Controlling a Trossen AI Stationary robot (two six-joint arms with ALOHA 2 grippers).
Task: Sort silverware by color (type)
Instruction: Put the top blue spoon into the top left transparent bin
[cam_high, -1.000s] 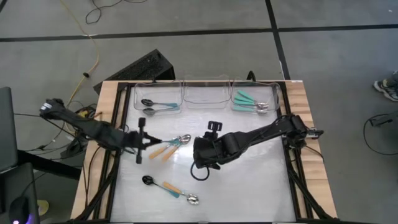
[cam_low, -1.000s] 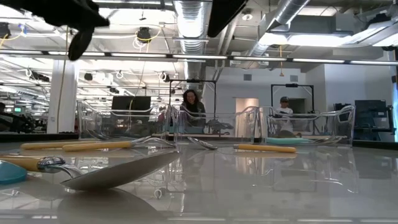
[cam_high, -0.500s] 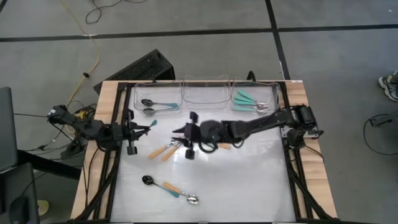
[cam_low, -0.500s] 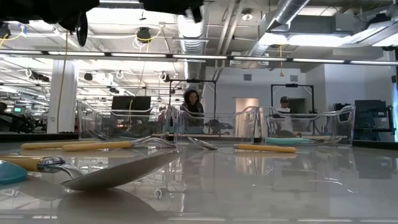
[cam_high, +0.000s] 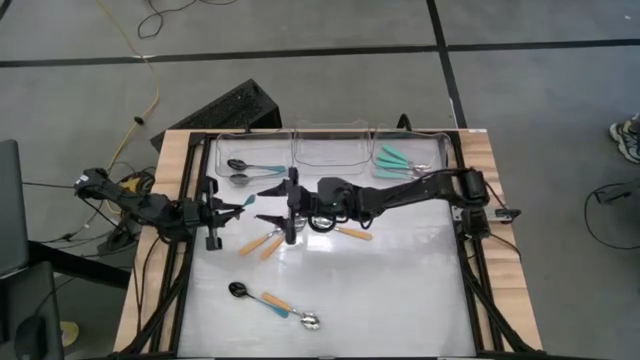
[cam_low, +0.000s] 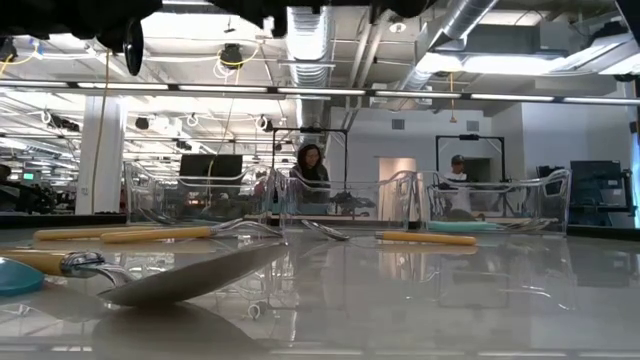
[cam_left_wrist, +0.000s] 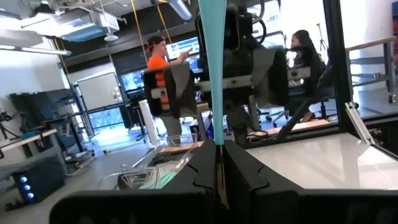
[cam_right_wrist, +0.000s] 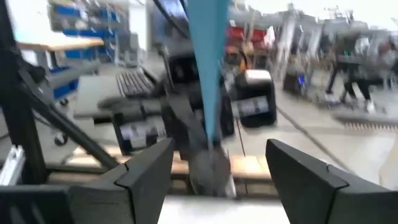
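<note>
The left hand is clenching a teal-handled spoon above the left part of the surface, its fingers pinching the handle. The right hand is hovering just right of it with its fingers spread wide around that handle, grasping nothing. Orange-handled spoons are lying just beneath, and other spoons are resting in the far bins.
</note>
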